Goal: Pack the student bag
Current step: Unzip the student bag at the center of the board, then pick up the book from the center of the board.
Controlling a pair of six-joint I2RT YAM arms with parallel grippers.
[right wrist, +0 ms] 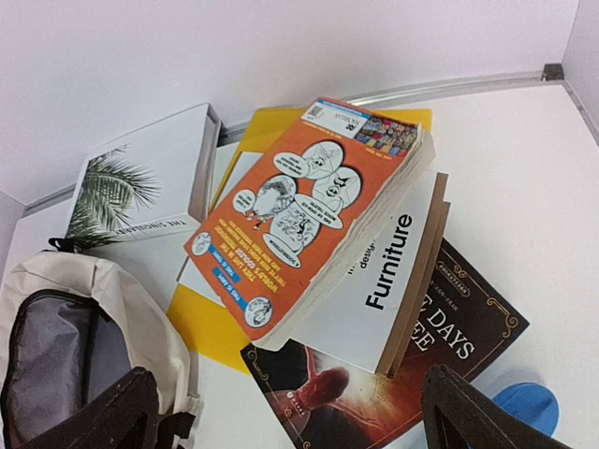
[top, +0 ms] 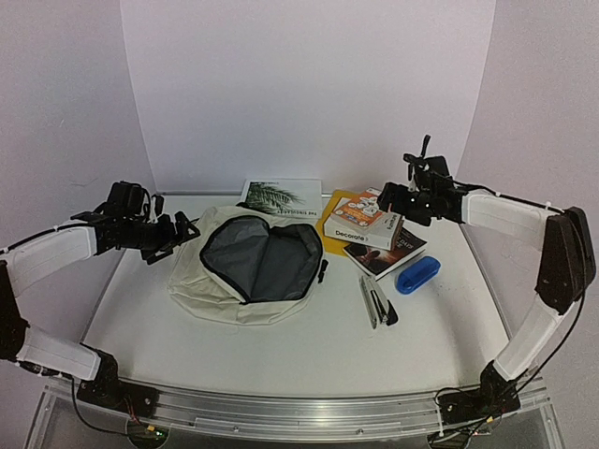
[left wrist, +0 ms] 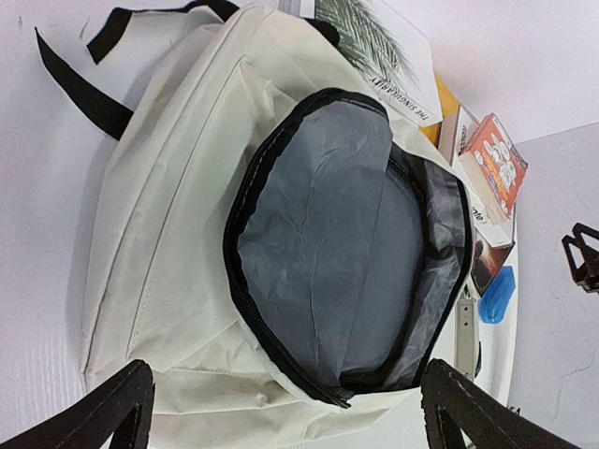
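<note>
Both spread wide and empty, left end effector (left wrist: 285,402), right end effector (right wrist: 285,407), student bag (top: 201,290) unzipped, grey lining (left wrist: 328,243) showing

Top view looks down over the whole table (top: 281,346) from behind. Left wrist faces the student bag (left wrist: 168,234) closely, right wrist the orange book (right wrist: 309,206); both share the palm-cover book (left wrist: 374,47), probably the blue case (left wrist: 496,295).

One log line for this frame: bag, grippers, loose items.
student bag: unzipped, lying flat, no items visible inside | left gripper: open, beside bag | right gripper: open, near book stack | blue case: on table
</note>
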